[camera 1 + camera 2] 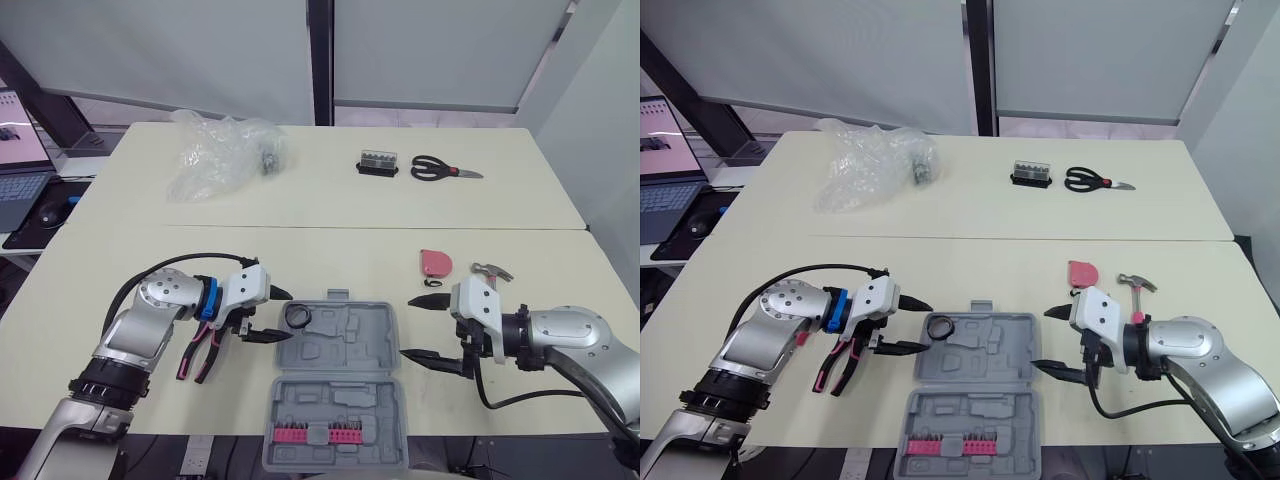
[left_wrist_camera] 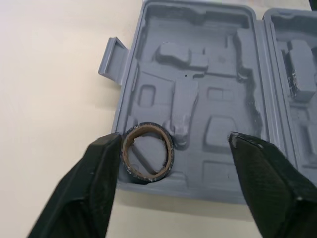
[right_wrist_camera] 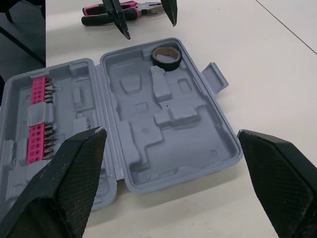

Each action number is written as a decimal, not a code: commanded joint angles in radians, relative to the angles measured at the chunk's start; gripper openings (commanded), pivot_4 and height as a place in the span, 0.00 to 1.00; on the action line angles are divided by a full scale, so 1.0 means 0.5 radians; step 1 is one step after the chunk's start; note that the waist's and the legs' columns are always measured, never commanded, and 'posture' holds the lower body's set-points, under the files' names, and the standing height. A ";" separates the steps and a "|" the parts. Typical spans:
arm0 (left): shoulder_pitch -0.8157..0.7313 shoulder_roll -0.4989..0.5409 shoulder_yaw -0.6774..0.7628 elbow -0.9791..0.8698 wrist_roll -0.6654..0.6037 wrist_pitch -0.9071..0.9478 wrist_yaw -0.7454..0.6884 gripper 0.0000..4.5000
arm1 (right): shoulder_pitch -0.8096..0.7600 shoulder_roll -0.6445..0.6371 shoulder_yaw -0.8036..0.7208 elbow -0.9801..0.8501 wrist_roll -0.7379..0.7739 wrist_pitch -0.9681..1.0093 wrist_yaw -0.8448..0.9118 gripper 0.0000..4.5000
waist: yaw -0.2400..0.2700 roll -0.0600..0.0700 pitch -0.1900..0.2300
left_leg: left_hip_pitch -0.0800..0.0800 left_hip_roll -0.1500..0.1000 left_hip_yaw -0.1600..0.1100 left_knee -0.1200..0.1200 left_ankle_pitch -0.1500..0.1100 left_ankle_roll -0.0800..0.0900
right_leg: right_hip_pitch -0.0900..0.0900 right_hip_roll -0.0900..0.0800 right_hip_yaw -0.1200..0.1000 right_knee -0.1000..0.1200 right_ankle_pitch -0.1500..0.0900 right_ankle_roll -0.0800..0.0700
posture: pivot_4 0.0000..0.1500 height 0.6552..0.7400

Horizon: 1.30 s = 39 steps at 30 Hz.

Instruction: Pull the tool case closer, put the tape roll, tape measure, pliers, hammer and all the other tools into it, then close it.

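The grey tool case (image 1: 350,345) lies open near the table's front edge, with a pink bit rack (image 3: 39,124) in its near half. A black tape roll (image 2: 147,152) sits in the far left corner of the case's far half. My left gripper (image 1: 285,316) is open, just left of that corner with the roll in front of its fingertips. Pink-handled pliers (image 1: 200,355) lie on the table under my left wrist. My right gripper (image 1: 408,328) is open and empty beside the case's right edge. A pink tape measure (image 1: 434,262) and a small hammer (image 1: 492,271) lie beyond it.
On the far table are black scissors (image 1: 440,170), a small black bit box (image 1: 378,163) and a crumpled clear plastic bag (image 1: 220,150). A small black ring (image 1: 433,284) lies by the tape measure. A laptop (image 1: 20,170) stands off the left side.
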 commanded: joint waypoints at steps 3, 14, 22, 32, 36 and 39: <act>-0.021 -0.027 0.035 0.006 -0.048 -0.007 0.020 0.38 | -0.024 0.011 -0.016 -0.028 0.012 -0.026 -0.008 1.00 | 0.000 0.000 0.000 | 0.000 0.000 0.000 0.000 0.000 0.000 | 0.000 0.000 0.000 0.000 0.000 0.000 | 1.00 1.00; -0.116 -0.175 -0.064 0.223 0.088 -0.167 0.096 0.24 | 0.000 0.046 -0.025 -0.052 0.009 -0.045 -0.048 1.00 | 0.001 0.000 0.000 | 0.000 0.000 0.000 0.000 0.000 0.000 | 0.000 0.000 0.000 0.000 0.000 0.000 | 1.00 1.00; -0.195 -0.274 -0.150 0.460 0.180 -0.251 0.098 0.24 | -0.007 0.091 -0.037 -0.062 0.033 -0.070 -0.057 1.00 | -0.001 0.000 0.000 | 0.000 0.000 -0.001 0.000 0.000 0.000 | 0.000 0.001 -0.001 0.000 0.000 0.000 | 1.00 1.00; -0.203 -0.318 -0.221 0.761 0.305 -0.409 0.111 0.24 | -0.016 0.104 -0.030 -0.061 0.036 -0.077 -0.060 1.00 | 0.000 0.000 0.000 | 0.001 -0.001 -0.001 0.000 0.000 0.000 | 0.001 0.000 0.000 0.000 0.000 0.000 | 1.00 1.00; -0.181 -0.297 -0.186 0.764 0.277 -0.419 0.098 0.24 | -0.014 0.106 -0.032 -0.067 0.041 -0.076 -0.061 1.00 | -0.001 0.000 -0.001 | 0.002 -0.001 -0.001 0.000 0.000 0.000 | 0.002 0.000 -0.001 0.000 0.000 0.000 | 1.00 1.00; -0.171 -0.286 -0.145 0.734 0.230 -0.421 0.091 0.24 | -0.027 0.122 -0.026 -0.063 0.044 -0.083 -0.067 1.00 | -0.004 0.000 -0.001 | 0.002 0.000 -0.001 0.000 0.000 0.000 | 0.002 0.000 -0.001 0.000 0.000 0.000 | 1.00 1.00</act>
